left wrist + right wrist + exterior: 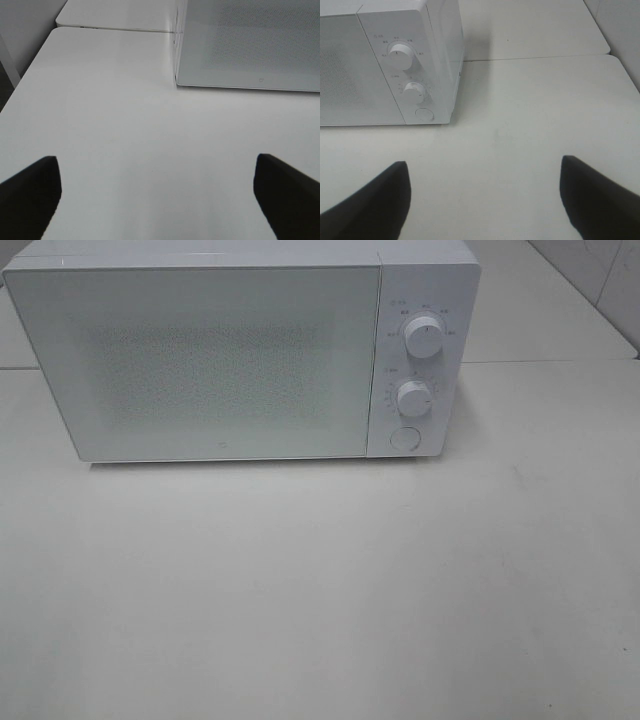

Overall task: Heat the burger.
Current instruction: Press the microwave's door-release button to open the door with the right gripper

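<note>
The burger is out of view in every frame. A white microwave stands at the back of the table with its door closed; two round knobs and a round button are on its right panel. It also shows in the left wrist view and in the right wrist view. My left gripper is open and empty above the bare table, off the microwave's front left corner. My right gripper is open and empty, off the microwave's front right corner. Neither arm shows in the high view.
The white table stretches in front of the microwave. A seam to a second table runs behind it. The table's left edge and a tiled wall at the far right bound the space.
</note>
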